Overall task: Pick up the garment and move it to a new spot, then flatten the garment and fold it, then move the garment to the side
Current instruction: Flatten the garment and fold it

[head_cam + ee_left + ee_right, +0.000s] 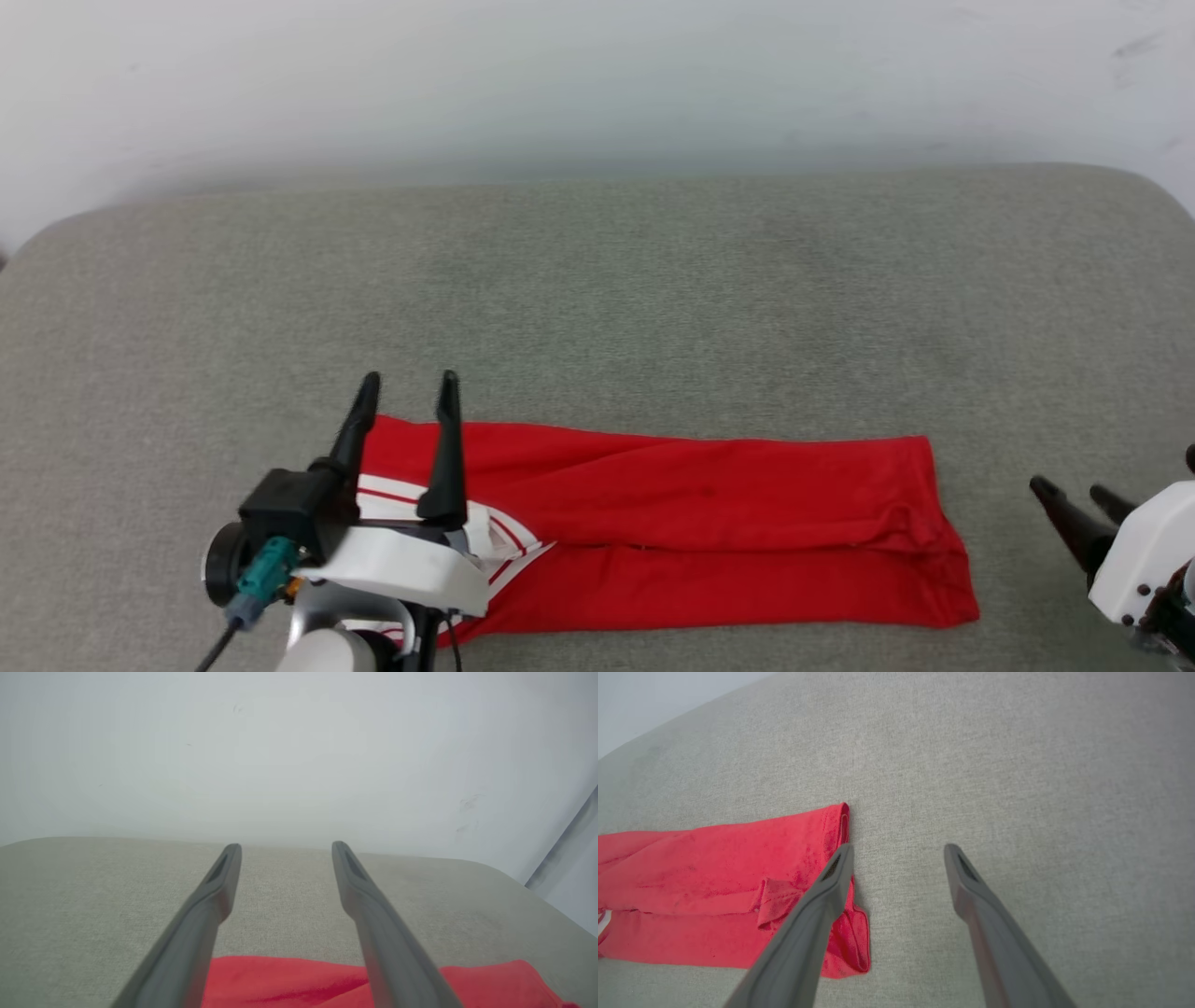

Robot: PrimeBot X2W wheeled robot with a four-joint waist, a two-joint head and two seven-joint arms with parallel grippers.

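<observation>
The garment [709,523] lies folded into a long red strip across the near part of the grey cushion, its white striped collar end at the left under my left arm. My left gripper [408,383] stands open above that left end, its jaws empty. In the left wrist view the red cloth [289,982] shows low between the left gripper's [286,848] two fingers. My right gripper [1071,493] is open at the lower right, clear of the shirt's right edge. The right wrist view has the right gripper [899,848] spread beside the garment's [714,877] hem end.
The grey fabric cushion [597,299] stretches wide behind and beside the shirt. A pale wall [597,75] rises behind its far edge. The cushion's rounded corners [1158,187] drop away at the far left and right.
</observation>
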